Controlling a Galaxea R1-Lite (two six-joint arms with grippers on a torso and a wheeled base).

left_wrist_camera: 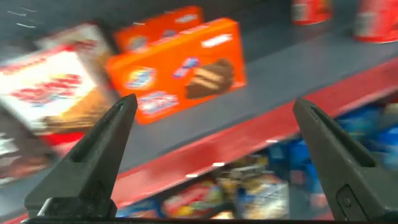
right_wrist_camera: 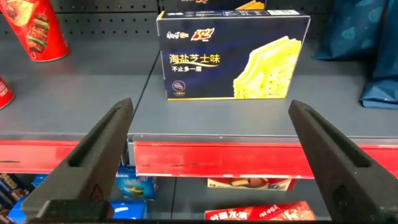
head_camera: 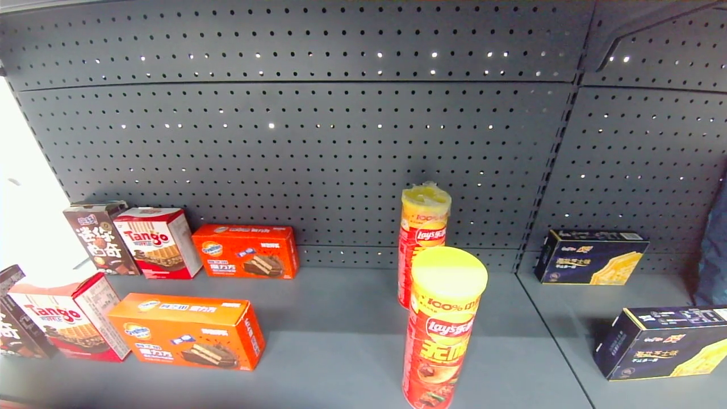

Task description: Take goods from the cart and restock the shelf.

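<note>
both end effectors empty at the shelf front
the left end effector [left_wrist_camera: 214,102] hangs wide open before the orange box [left_wrist_camera: 177,68], and the right end effector [right_wrist_camera: 210,104] is likewise open before the dark blue box [right_wrist_camera: 233,56]. on the shelf [head_camera: 341,341] each kind sits two deep, faces outward for shoppers, the front chip can [head_camera: 443,324] upright mid-shelf. empty jaws suggest a cart pick comes next.
</note>
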